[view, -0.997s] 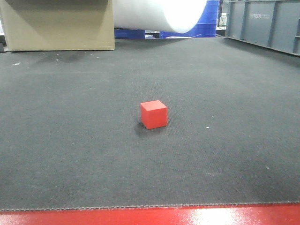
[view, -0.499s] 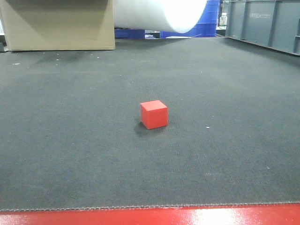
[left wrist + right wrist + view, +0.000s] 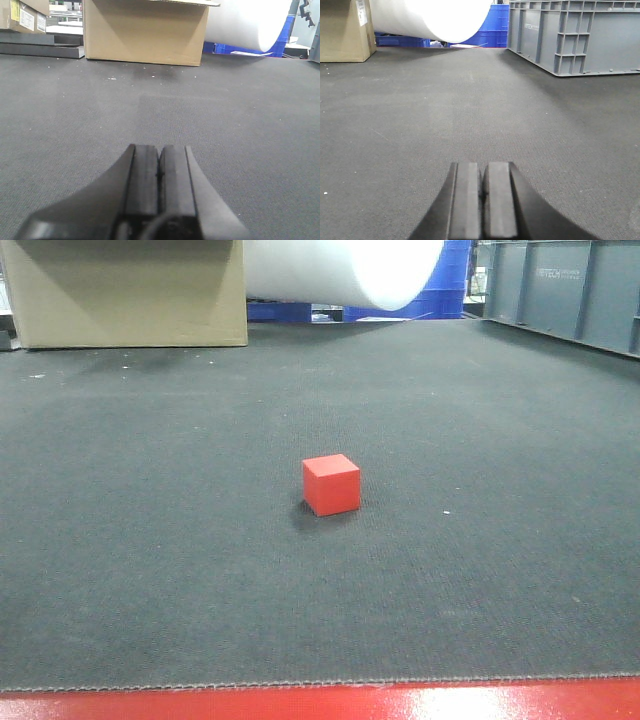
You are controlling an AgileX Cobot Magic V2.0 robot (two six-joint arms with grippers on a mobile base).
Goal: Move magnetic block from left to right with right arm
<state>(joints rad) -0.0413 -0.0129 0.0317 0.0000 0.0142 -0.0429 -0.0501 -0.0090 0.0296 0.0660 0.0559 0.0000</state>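
Note:
The magnetic block (image 3: 331,484), a small plain red cube, rests alone on the dark grey mat (image 3: 150,540) near the middle of the front view. Neither arm shows in that view. In the left wrist view my left gripper (image 3: 159,148) hovers low over bare mat with its pads pressed together and nothing between them. My right gripper (image 3: 483,165) is likewise shut and empty over bare mat in the right wrist view. The block shows in neither wrist view.
A cardboard box (image 3: 125,290) stands at the back left, a large white roll (image 3: 340,268) behind the middle, blue crates (image 3: 445,290) behind it. A grey plastic crate (image 3: 565,290) lines the back right. A red strip (image 3: 320,702) edges the mat's front.
The front view has shifted very slightly, so the block appears a few pixels further right. My right gripper has moved lower and sideways. Nothing else has moved.

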